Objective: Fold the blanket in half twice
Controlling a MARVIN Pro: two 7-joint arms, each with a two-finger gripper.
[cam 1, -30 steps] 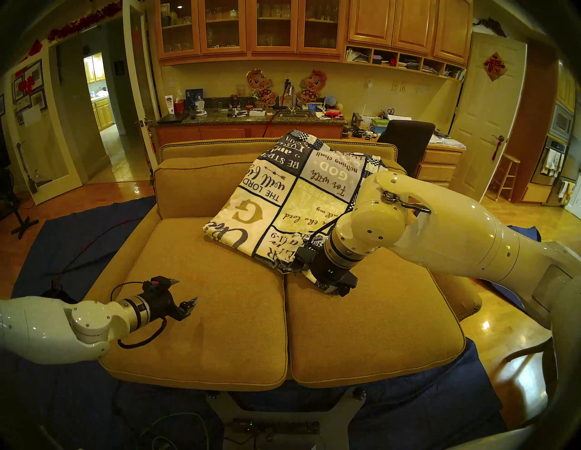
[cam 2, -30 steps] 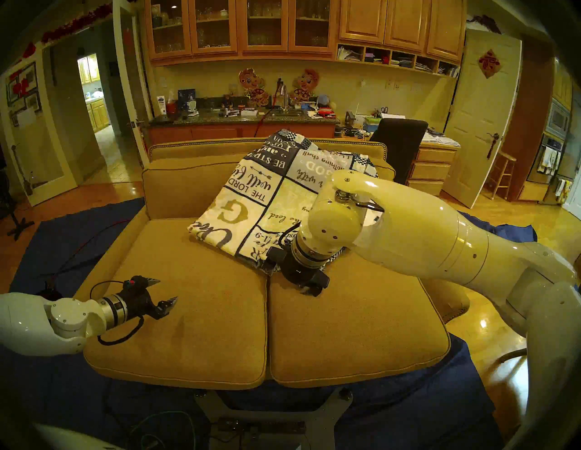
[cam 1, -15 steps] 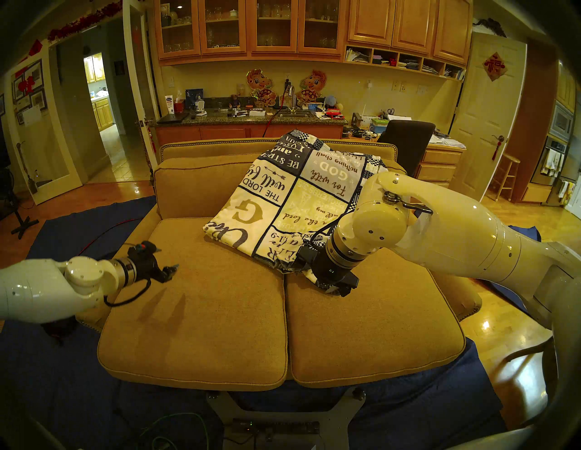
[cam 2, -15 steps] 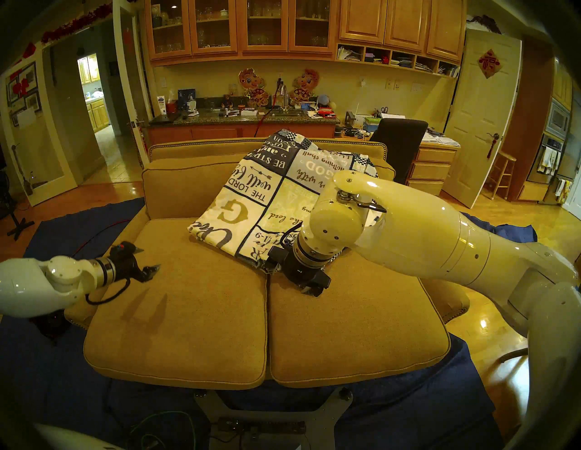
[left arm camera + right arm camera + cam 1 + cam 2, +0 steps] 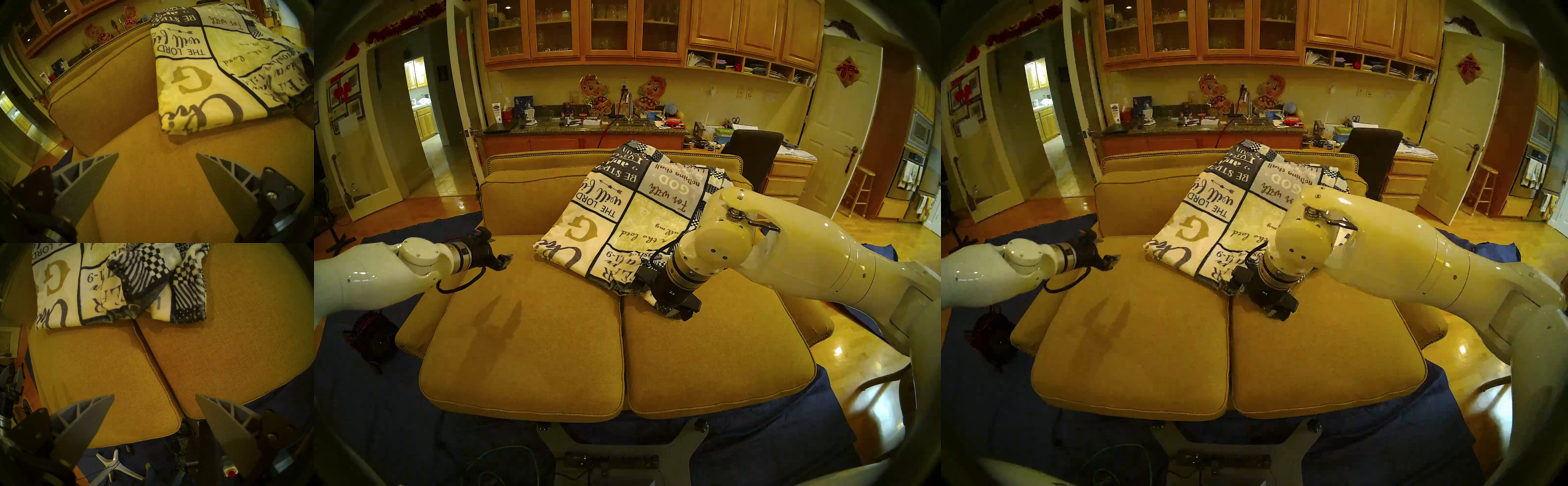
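The blanket (image 5: 619, 217), cream with navy-bordered lettered panels, lies folded on the tan sofa (image 5: 534, 339), sloping from the seat up the backrest. Its checkered edge (image 5: 149, 277) is bunched at the near right corner. My left gripper (image 5: 500, 250) hovers open and empty over the left seat cushion, a short way left of the blanket's near left corner (image 5: 166, 130). My right gripper (image 5: 679, 314) points down over the right cushion just in front of the checkered corner, open, its fingers (image 5: 85, 426) holding nothing. My right forearm hides the blanket's right side in both head views.
Plain dark blue cloths (image 5: 382, 424) cover the floor around the sofa. A dark cable bundle (image 5: 371, 336) lies by the left armrest. A black office chair (image 5: 751, 152) and a cluttered counter (image 5: 585, 125) stand behind the backrest.
My left arm has swung from the sofa's front left toward the back, bringing its open gripper close to the blanket's left corner. The right arm and the blanket have hardly moved.
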